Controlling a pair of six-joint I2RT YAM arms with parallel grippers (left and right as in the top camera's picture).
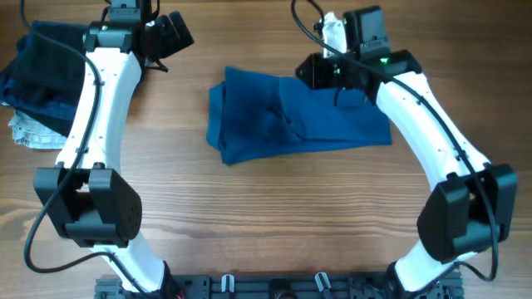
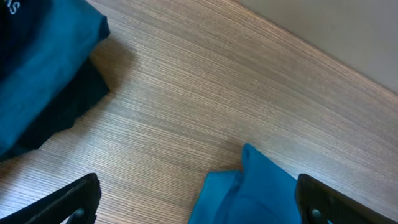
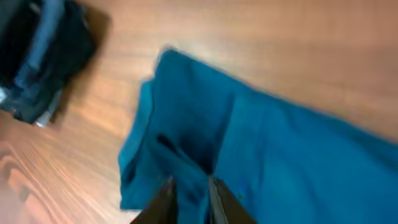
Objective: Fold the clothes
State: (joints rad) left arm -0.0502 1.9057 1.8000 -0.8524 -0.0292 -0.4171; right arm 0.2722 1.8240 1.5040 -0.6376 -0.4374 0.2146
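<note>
T-shirt [image 1: 295, 116] lies mid-table, a bit toward the far edge, already doubled into a rough multi-layer rectangle. No sleeves stick out. The left end looks thicker, with uneven stacked edges, and there are creases across the middle. The right end is flatter.

Right jaws are over the shirt's far right part. In the wrist view they are nearly pressed together over the blue cloth. That frame is blurred, so I cannot tell whether they grip any of it.

Left jaws are spread wide and hold nothing. They hover over bare table [image 1: 274, 216] near the far left, with a shirt corner [image 2: 249, 186] just ahead.

A pile of dark garments [image 1: 37, 66] sits at the far left corner with a whitish cloth [image 1: 29, 129] beside it, both well apart from the shirt.

Judgement: most of the folding is done. What is likely left is smoothing or squaring the left edges, maybe one more fold, and possibly moving it to the pile.
</note>
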